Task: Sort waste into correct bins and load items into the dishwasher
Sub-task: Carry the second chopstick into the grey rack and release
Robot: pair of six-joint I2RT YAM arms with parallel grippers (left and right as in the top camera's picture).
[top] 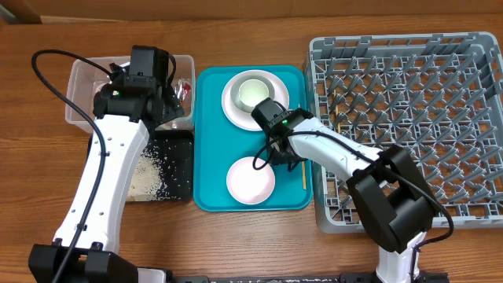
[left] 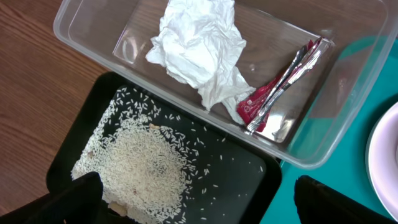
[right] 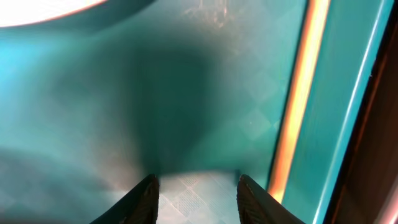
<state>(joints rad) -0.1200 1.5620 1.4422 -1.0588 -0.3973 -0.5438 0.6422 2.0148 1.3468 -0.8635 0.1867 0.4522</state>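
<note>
right gripper (right: 196,190): fingers apart with nothing between them, low over the teal tray (top: 206,189), on the bare patch between the far plate (top: 230,102) and the near bowl (top: 250,181)
chopstick (top: 302,174): flat on the teal tray just inside its right rim, between the near bowl and the dish rack (top: 401,39); only one stick is plain to see
long axis: near to far, parallel to the tray's right rim; the right wrist view shows it as a blurred orange-wood strip running up the frame
bearing from the gripper: to the right and a little nearer; in the wrist view the stick sits outside the right finger (right: 249,193), close beside it but not in the gap
finger line: the gap opens left to right, so it already crosses the stick's length
nearer arm: the right one, clearly; the left is on the tray's far-left side
left gripper (left: 199,186): fingers apart and empty, hanging over the black tray (left: 236,180) beside the clear tub (left: 93,18)
waste: tissue (left: 196,46) and red wrapper (left: 277,90) lie in the tub, rice (left: 140,165) in the black tray
dishes: a far bowl (top: 255,93) sits on the plate; nothing white shows in the rack
next move, as a judgement: slide right until the stick is between the fingers, then close
risk: a thin stick lying flat against a raised rim may roll or slip out
</note>
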